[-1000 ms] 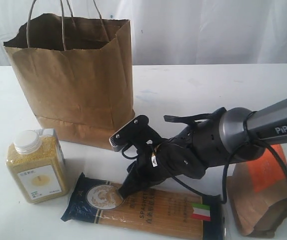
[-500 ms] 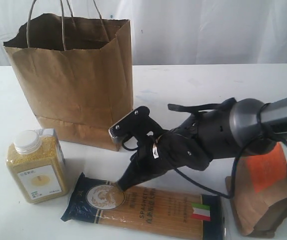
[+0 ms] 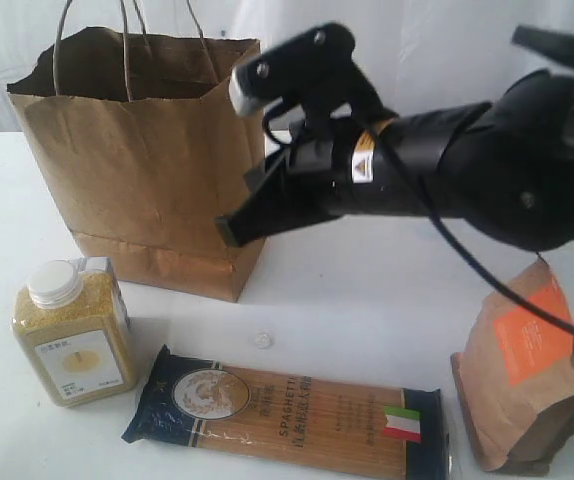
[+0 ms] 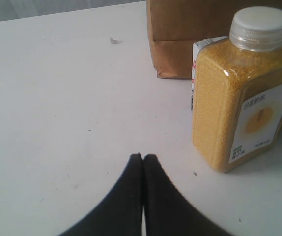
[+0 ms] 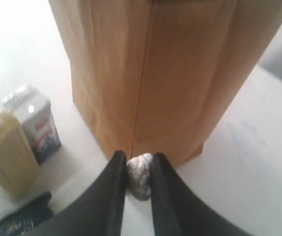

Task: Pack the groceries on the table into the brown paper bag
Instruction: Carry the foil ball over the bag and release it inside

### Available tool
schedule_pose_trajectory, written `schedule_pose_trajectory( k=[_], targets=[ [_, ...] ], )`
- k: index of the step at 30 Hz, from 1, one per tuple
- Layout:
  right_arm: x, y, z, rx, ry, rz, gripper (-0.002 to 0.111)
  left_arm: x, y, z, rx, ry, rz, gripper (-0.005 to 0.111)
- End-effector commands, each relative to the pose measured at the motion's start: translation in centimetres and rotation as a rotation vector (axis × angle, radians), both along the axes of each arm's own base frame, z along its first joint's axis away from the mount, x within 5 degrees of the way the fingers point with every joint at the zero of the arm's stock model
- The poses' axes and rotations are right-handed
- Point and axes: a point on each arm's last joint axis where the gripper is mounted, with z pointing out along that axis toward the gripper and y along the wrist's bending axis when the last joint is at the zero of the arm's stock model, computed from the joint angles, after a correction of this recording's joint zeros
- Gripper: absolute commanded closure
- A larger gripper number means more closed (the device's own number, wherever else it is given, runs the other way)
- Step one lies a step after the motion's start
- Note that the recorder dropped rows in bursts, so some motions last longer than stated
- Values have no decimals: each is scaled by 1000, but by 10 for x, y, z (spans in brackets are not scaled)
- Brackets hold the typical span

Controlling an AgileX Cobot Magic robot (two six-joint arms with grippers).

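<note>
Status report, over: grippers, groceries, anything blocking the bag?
Left gripper shut, empty. Right gripper shut on small silvery lump, raised close to paper bag. Spaghetti packet, grain bottle, pouch on table. Bag mouth open, unblocked.

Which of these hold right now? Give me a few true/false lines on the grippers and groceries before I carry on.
1. The right gripper pinches a small whitish wad. True.
2. The spaghetti packet is inside the brown paper bag. False: it lies flat on the table, in front of the bag.
3. The left gripper is shut and empty. True.
4. The yellow-grain bottle lies on its side. False: it stands upright.
5. The orange-labelled pouch stands on the table, outside the bag. True.
</note>
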Motion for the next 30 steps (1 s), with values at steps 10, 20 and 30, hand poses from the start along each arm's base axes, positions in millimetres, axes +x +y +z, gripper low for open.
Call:
schedule_pose_trajectory(
  k=[10,20,30],
  targets=[
    [38,29,80,174,-233,4,108,0,0,0,-1,-7,4,107],
    [97,66,78,153,-192,-42,108,0,0,0,-1,-5,4,107],
    [113,77,79,102,-145,-58,83,0,0,0,-1,-5,4,107]
  ],
)
